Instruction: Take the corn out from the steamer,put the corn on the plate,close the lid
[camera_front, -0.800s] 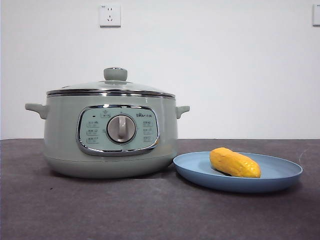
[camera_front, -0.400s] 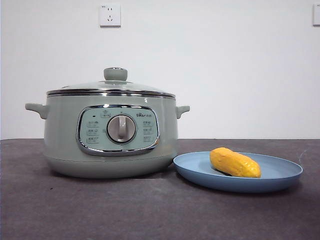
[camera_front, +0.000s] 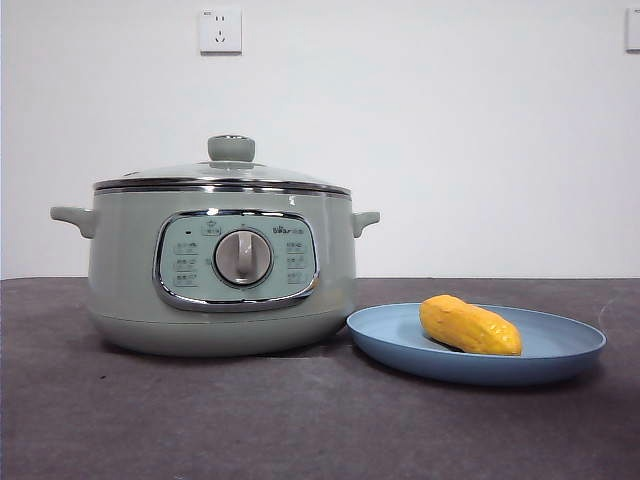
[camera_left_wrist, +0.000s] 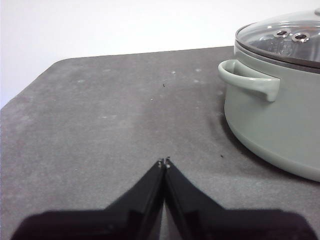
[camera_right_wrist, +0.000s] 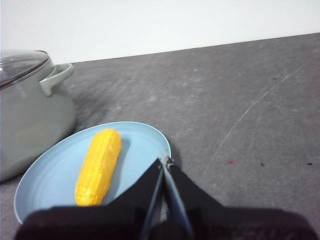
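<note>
The sage-green steamer (camera_front: 221, 270) stands left of centre on the dark table with its glass lid (camera_front: 222, 172) seated on the rim. The yellow corn (camera_front: 469, 325) lies on the light-blue plate (camera_front: 560, 352) to the pot's right. My left gripper (camera_left_wrist: 164, 162) is shut and holds nothing; it hovers over bare table beside the steamer (camera_left_wrist: 280, 100), near a side handle. My right gripper (camera_right_wrist: 165, 161) is shut and holds nothing, above the plate (camera_right_wrist: 47, 175) edge with the corn (camera_right_wrist: 99, 165) alongside. Neither arm shows in the front view.
A white wall with a power socket (camera_front: 220, 30) stands behind the table. Dark grey table surface (camera_front: 300, 420) stretches in front of the pot and the plate.
</note>
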